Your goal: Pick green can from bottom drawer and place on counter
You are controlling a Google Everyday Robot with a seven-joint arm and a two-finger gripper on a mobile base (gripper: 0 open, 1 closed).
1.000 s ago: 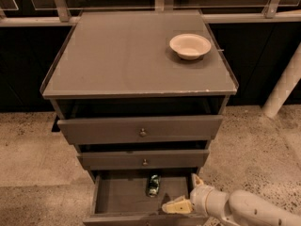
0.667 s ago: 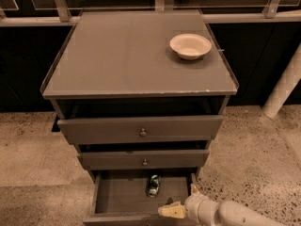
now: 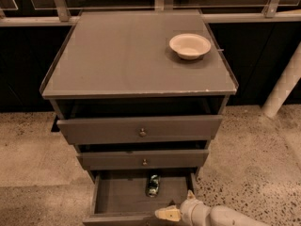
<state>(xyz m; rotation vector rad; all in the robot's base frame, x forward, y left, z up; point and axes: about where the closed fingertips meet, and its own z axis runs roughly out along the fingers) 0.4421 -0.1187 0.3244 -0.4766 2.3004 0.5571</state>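
Observation:
The green can (image 3: 153,184) lies in the open bottom drawer (image 3: 117,199), near the middle and towards the back, partly under the middle drawer. My gripper (image 3: 178,204) is at the drawer's front right corner, over the front panel, below and to the right of the can and apart from it. It is open and empty, with one cream fingertip (image 3: 166,214) pointing left. The counter (image 3: 122,55) is the grey top of the cabinet above.
A cream bowl (image 3: 190,45) sits on the counter's far right part. Two upper drawers with small brass knobs (image 3: 142,132) stand slightly pulled out above the bottom drawer. A white post (image 3: 284,81) leans at the right. The floor is speckled.
My gripper has moved left and lower along the drawer's front right, with the arm drawn further in from the right. The can has not moved.

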